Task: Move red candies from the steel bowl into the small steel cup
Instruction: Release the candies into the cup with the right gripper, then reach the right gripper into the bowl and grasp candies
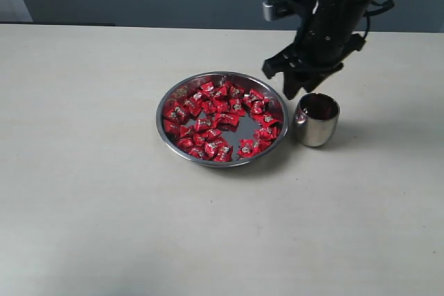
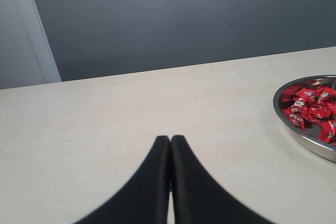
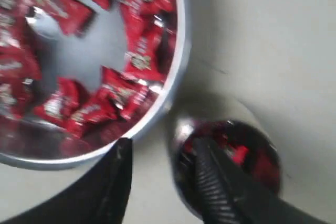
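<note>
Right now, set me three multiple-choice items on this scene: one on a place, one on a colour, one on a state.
1. In the exterior view, where is the small steel cup relative to the steel bowl?
A) left of it
B) right of it
C) inside it

2. What colour are the candies in the bowl?
A) green
B) red
C) gold

3. How is the left end effector?
A) wide open
B) shut on a candy
C) shut, empty

Answers:
1 B, the cup stands just beyond the bowl's right rim.
2 B, every wrapper is shiny red.
3 C, the left wrist view shows it closed tight, nothing between.
</note>
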{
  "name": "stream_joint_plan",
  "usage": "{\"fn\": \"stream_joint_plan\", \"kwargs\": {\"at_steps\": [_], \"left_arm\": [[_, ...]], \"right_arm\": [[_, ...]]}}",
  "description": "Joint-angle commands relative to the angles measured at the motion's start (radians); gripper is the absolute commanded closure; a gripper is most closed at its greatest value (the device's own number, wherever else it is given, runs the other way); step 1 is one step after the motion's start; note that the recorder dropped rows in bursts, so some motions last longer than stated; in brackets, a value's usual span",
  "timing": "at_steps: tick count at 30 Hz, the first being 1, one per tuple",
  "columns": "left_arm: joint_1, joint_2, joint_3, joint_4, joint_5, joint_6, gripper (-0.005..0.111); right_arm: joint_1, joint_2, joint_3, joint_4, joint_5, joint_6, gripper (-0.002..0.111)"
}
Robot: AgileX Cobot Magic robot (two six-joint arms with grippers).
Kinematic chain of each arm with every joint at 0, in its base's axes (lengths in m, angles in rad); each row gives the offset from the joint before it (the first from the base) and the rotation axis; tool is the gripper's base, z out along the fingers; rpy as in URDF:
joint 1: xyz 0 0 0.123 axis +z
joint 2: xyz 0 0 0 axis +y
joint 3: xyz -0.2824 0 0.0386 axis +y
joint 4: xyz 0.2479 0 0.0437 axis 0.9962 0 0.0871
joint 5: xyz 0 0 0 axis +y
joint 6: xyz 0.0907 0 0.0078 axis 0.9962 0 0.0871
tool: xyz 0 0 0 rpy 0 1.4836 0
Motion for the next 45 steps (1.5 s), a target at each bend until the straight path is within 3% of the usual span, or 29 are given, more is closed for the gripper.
{"fn": "stream_joint_plan", "kwargs": {"at_steps": [1,7,15,37,40,45], "left_arm": [[-0.006,-0.005,0.002,-0.004,-0.006,-0.004,0.106],[-0.006,-0.005,0.002,-0.004,-0.006,-0.004,0.106],[-0.006,-0.005,0.002,-0.004,-0.006,-0.004,0.106],[-0.006,-0.005,0.002,-0.004,-0.006,-0.004,0.106],[-0.006,-0.005,0.002,-0.004,-0.006,-0.004,0.106],[-0.006,-0.005,0.002,-0.004,-0.006,-0.004,0.106]], "right_arm": [[0.074,0.010,0.002,0.137,-0.128,-0.143,0.068],[0.139,0.086,-0.001,0.151,-0.248,-0.142,0.057],[0.180,0.166,-0.023,0.286,-0.341,-0.169,0.057],[0.214,0.282,-0.070,0.271,-0.437,-0.169,0.057],[0.214,0.294,-0.070,0.271,-0.437,-0.169,0.062],[0.214,0.294,-0.070,0.271,-0.437,-0.169,0.082]]}}
